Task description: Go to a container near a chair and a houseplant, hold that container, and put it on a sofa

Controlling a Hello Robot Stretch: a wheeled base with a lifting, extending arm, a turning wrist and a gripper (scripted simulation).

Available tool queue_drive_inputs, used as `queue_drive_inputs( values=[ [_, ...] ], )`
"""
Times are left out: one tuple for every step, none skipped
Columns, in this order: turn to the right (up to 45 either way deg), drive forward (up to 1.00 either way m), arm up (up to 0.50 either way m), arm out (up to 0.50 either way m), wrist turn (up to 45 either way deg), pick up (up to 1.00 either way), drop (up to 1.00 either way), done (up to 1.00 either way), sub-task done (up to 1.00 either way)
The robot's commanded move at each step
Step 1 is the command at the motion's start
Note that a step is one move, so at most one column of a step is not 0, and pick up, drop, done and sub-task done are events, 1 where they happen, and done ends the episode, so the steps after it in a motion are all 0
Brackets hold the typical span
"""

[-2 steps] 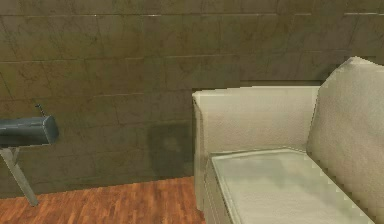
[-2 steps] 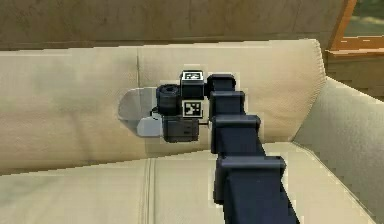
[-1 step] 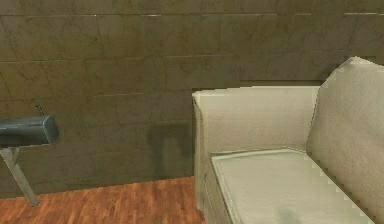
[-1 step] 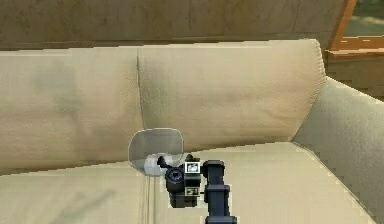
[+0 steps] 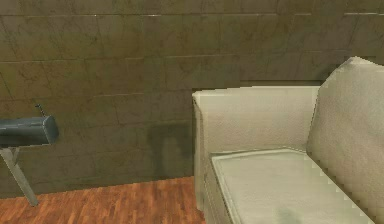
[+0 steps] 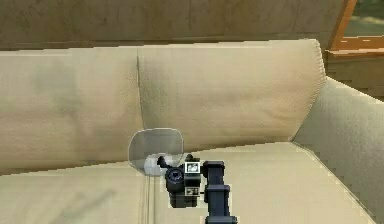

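In the forward view a dark cylinder point(image 5: 28, 130) on thin metal legs stands at the left by the panelled wall. The sofa point(image 5: 262, 178) lies to the right, so the robot seems drawn up alongside it for the drop. In the arm side view a pale rounded container point(image 6: 158, 146) is at the seat's middle, near its back edge, with the tool point(image 6: 160, 166) at it. Whether the tool holds it or it rests on the cushion cannot be told. The arm point(image 6: 218, 198) reaches in over the seat's front edge, likely to land it deep.
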Motion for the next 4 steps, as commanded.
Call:
queue_drive_inputs(
  values=[
    [0.0, 0.0, 0.0, 0.0, 0.0, 0.0, 1.0, 0.0, 0.0],
    [0.0, 0.0, 0.1, 0.0, 0.0, 0.0, 0.0, 0.0, 0.0],
    [0.0, 0.0, 0.0, -0.08, 0.0, 0.0, 0.0, 0.0, 0.0],
    [0.0, 0.0, 0.0, 0.0, 0.0, 0.0, 0.0, 1.0, 0.0]
  ],
)
